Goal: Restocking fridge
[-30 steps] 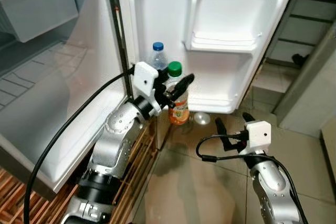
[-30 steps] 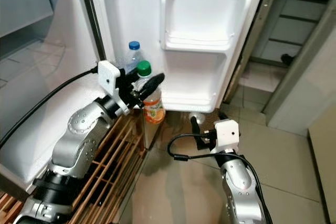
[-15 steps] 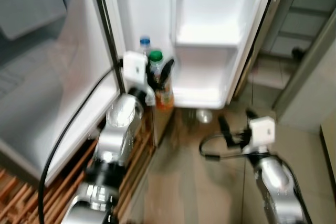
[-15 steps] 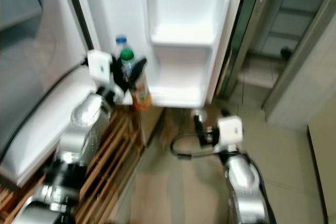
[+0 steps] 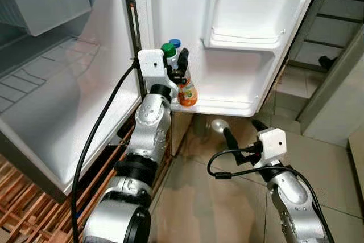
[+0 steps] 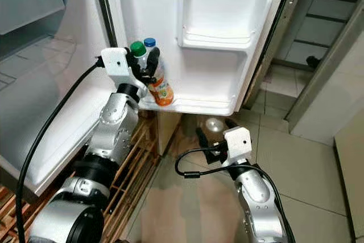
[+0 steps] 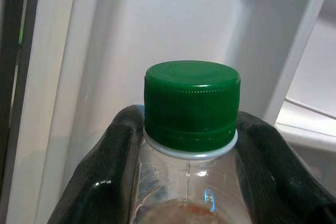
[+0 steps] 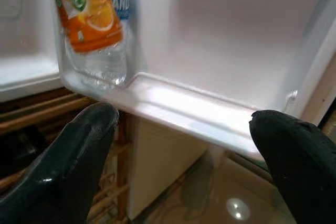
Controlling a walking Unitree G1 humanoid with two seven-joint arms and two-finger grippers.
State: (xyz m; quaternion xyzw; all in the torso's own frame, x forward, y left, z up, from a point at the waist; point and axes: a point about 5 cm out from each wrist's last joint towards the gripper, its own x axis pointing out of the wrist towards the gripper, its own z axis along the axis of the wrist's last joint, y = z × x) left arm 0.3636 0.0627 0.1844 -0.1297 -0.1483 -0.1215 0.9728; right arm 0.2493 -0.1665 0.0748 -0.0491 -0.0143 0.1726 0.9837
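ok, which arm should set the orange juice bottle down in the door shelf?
Left. The left hand already grips the orange juice bottle at its neck, over the door shelf. The right hand hangs open and low, below the shelf.

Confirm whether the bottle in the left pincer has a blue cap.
No. The bottle in the left pincer has a green cap.

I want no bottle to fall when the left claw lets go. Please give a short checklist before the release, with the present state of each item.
1. Left claw shut on the green-capped orange juice bottle: ok.
2. Bottle upright: not yet, it leans.
3. Bottle base resting in the white fridge door's bottom shelf: cannot tell.
4. Blue-capped clear water bottle behind it standing: ok.
5. Right claw open, low, apart from the shelf: ok.
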